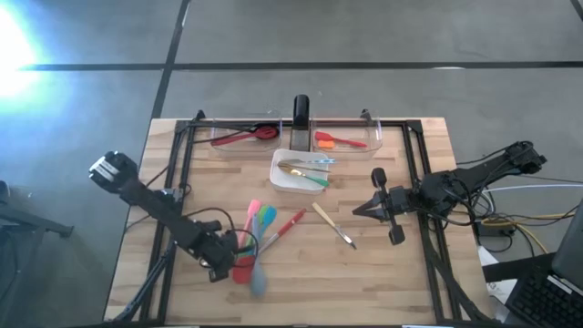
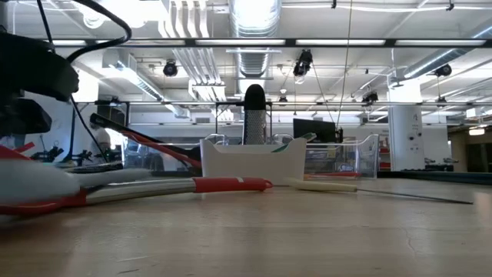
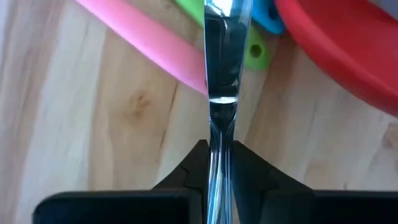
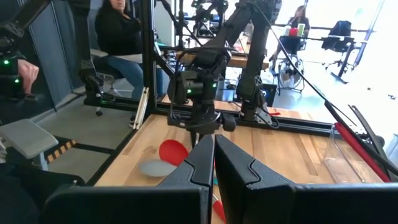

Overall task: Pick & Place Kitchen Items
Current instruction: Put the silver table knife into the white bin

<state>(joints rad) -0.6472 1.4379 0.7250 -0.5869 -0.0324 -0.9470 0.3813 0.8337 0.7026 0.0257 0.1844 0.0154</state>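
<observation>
My left gripper is low at the near-left of the tabletop, fingers pinched tight on a slim shiny metal utensil handle. It runs straight out between them, but I cannot tell what type it is.

Clutter around the grasp: pink silicone spoon, green silicone spoon and blue silicone spoon fan out just beside the left gripper. In the left wrist view, the pink handle passes under the metal one. A red spoon bowl and a grey spoon bowl sit right by the fingers.

A red-handled utensil lies just to the right, and a wooden-handled knife farther right.

My right gripper hovers mid-right with fingers nearly touching and holding nothing.

The white square dish holds small cutlery. Behind it, the left clear bin holds a red spoon and the right clear bin an orange spatula.
</observation>
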